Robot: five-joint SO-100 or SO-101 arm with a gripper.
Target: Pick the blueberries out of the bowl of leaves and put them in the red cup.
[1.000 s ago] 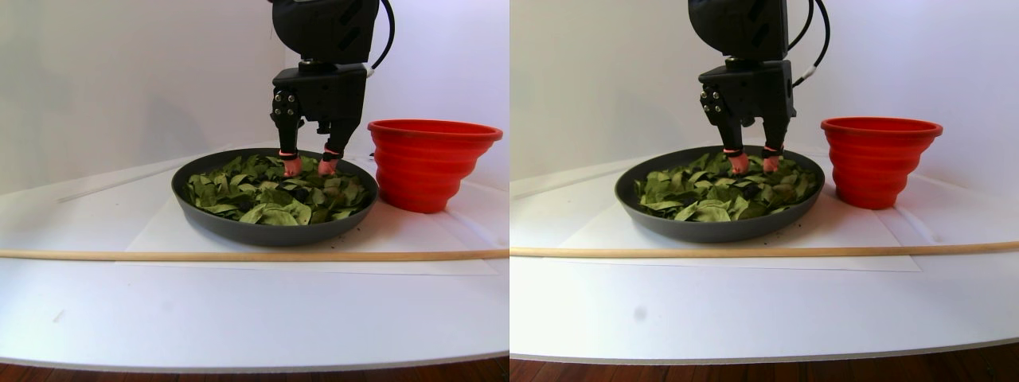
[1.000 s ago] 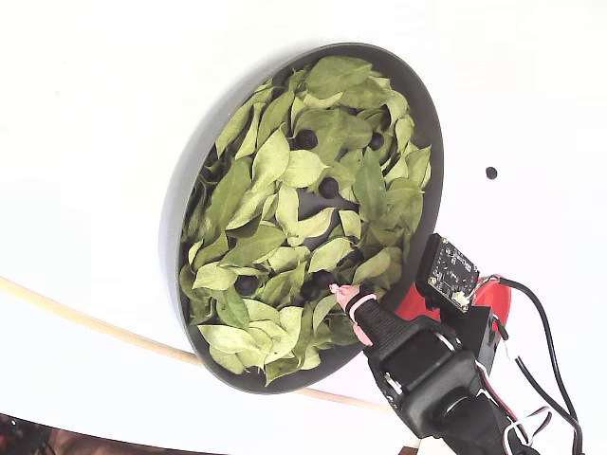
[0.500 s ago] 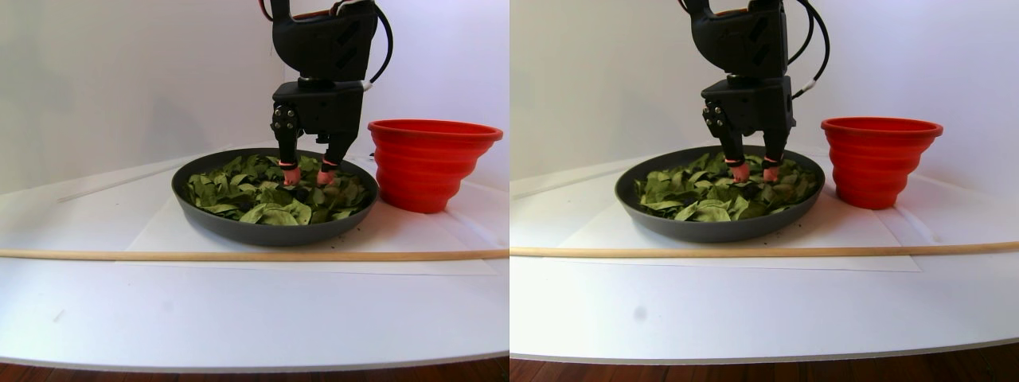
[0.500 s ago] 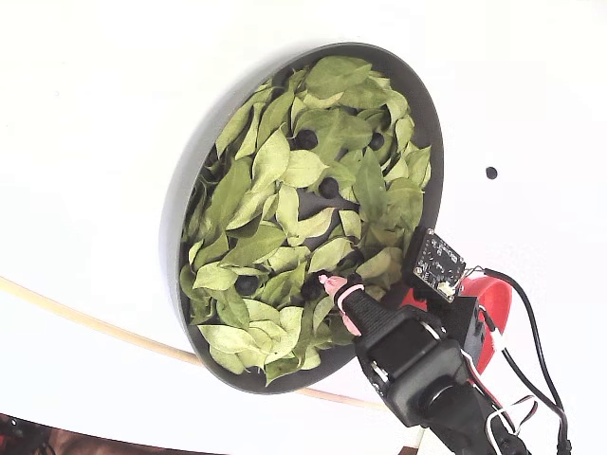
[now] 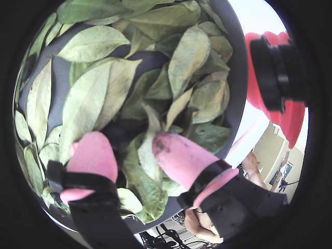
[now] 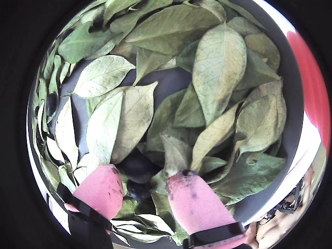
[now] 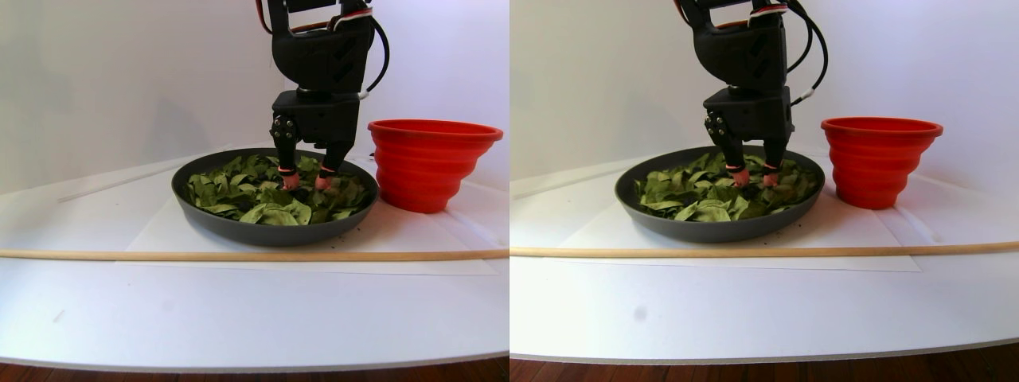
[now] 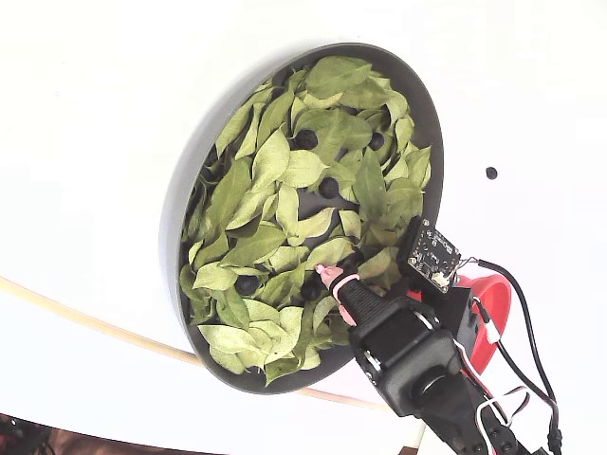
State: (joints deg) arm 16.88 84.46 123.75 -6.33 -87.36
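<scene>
Jaws parted over leaves; white table, pale wall.

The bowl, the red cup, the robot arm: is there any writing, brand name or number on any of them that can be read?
No text can be read in any view.
The bowl, the leaves and the red cup are plain.
The small circuit board on the arm carries tiny markings, too small to read.
The gripper has bare pink fingertips with no label.
</scene>
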